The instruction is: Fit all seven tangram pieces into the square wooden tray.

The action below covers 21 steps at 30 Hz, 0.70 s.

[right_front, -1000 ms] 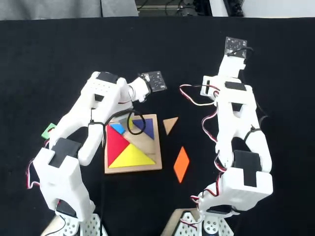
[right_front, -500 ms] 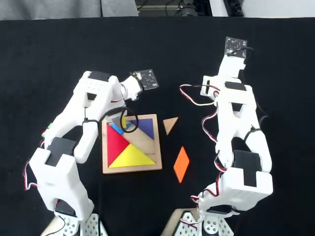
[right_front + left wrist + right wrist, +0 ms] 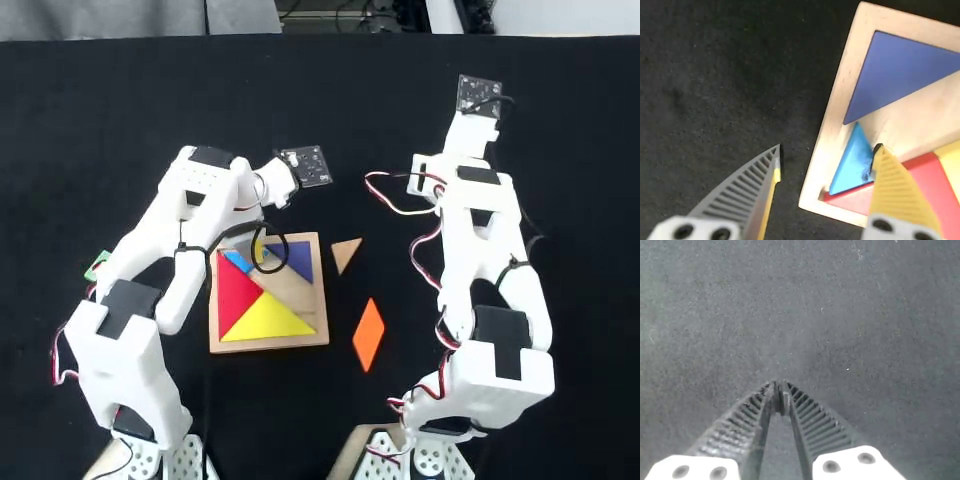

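The square wooden tray (image 3: 270,343) holds a red triangle (image 3: 235,295), a yellow triangle (image 3: 270,320), a dark blue triangle (image 3: 296,262) and a small light blue triangle (image 3: 238,262). Outside it lie a tan triangle (image 3: 345,252), an orange parallelogram (image 3: 368,333) and a green piece (image 3: 97,266). My left gripper (image 3: 827,150) is open at the tray's far left corner. One of its fingers (image 3: 762,187) is over the black table and the other is inside the rim (image 3: 840,100) by the light blue triangle (image 3: 852,160). My right gripper (image 3: 779,392) is shut and empty above bare table.
The table top (image 3: 100,120) is black cloth. Part of the tray's floor (image 3: 300,292) on the right side shows bare wood. The right arm (image 3: 480,230) stands stretched toward the far side, right of the loose tan and orange pieces.
The left arm's wrist swung left over the tray's far left corner, then came back a little to the right. The tray shifted very slightly. The right arm has kept still.
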Each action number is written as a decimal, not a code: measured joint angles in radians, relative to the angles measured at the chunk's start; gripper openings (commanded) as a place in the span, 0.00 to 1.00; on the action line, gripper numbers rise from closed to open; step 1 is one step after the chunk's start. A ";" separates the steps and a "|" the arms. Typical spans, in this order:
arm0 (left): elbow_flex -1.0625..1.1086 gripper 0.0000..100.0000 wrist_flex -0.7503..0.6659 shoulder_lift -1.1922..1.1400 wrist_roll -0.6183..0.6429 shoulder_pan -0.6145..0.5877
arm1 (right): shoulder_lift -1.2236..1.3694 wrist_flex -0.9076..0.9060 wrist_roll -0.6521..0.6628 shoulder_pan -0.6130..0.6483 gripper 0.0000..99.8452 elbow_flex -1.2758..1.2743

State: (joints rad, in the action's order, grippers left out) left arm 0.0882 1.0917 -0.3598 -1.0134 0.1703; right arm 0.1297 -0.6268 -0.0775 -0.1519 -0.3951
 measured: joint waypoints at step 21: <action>-0.015 0.29 0.066 0.054 0.000 -0.023 | 0.000 0.000 0.000 0.000 0.01 0.000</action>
State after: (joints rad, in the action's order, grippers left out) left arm 0.0729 1.1577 -0.3061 -1.0134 0.1473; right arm 0.1297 -0.6268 -0.0775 -0.1519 -0.3951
